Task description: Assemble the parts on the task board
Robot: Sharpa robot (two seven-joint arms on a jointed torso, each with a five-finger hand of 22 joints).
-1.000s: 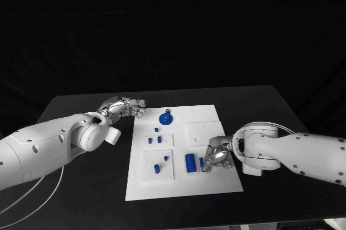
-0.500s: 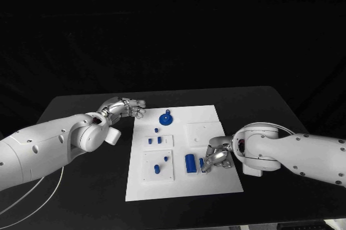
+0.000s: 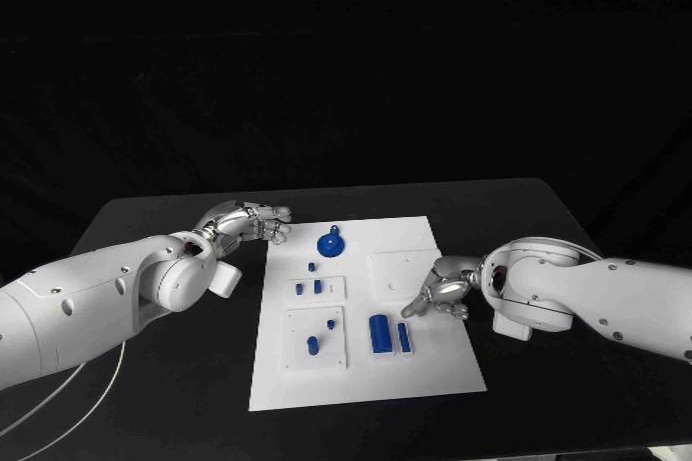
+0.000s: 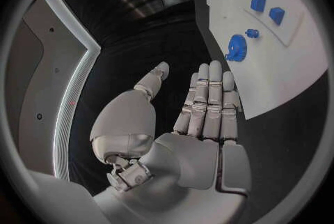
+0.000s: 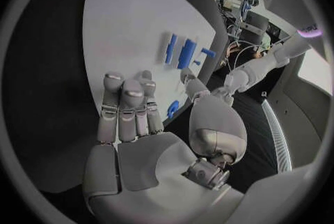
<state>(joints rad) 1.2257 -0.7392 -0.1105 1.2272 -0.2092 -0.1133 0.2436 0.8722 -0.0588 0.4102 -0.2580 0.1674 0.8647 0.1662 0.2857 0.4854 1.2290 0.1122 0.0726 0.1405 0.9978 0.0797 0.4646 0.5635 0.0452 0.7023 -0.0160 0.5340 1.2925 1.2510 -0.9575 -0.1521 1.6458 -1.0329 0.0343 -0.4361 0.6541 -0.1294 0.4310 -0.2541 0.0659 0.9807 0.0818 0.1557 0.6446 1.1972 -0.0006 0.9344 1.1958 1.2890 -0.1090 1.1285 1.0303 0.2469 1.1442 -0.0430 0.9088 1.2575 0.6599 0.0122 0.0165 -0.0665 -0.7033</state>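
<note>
The white board (image 3: 418, 371) lies in the middle of the black table (image 3: 562, 211). Small blue parts (image 3: 381, 333) lie on it. The right hand (image 3: 444, 291) hangs over the board's right side, fingers partly curled, holding nothing. The left hand (image 3: 248, 221) is beside the board's far left corner, also holding nothing.

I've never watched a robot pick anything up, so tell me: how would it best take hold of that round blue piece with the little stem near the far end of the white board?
Judging from the head view, pinch the round blue part across its disc rim, fingers coming from above; it lies flat, and its stem looks too thin to hold.
</note>
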